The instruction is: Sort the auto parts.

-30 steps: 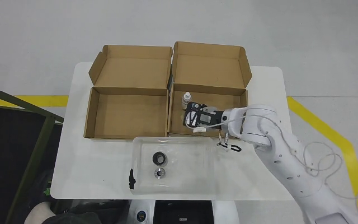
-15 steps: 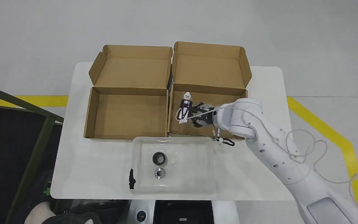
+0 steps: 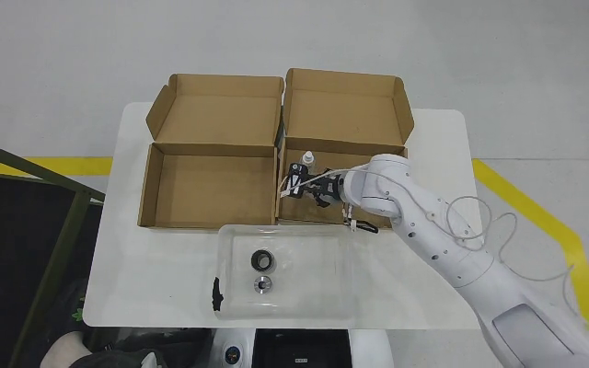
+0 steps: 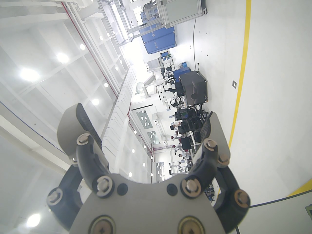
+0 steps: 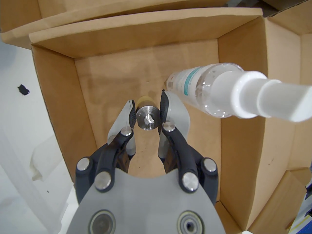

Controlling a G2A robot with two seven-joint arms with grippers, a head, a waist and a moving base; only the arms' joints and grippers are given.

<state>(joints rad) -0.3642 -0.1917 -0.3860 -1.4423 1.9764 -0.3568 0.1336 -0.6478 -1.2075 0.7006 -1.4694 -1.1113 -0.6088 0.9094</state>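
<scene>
My right gripper (image 5: 146,113) is shut on a small silver metal cylinder (image 5: 145,118) over the right cardboard box (image 5: 56,98), well above its floor. A clear bottle with a white cap (image 5: 219,91) stands in that box close beside the fingers. From above, the right gripper (image 3: 296,180) sits at the left end of the right box (image 3: 342,120), next to the bottle (image 3: 307,159). A clear plastic tray (image 3: 304,239) in front holds a black ring (image 3: 263,259) and a silver part (image 3: 264,284). My left gripper (image 4: 146,125) is open, held up off the table facing the room.
An open cardboard box (image 3: 213,189) lies to the left of the right box, both with lids folded back. A small black item (image 3: 217,296) sits at the tray's front left corner. White table (image 3: 129,267) surface lies bare left of the tray.
The right arm has swung leftward and lowered over the right box, carrying the metal cylinder toward the box's left end beside the bottle.
</scene>
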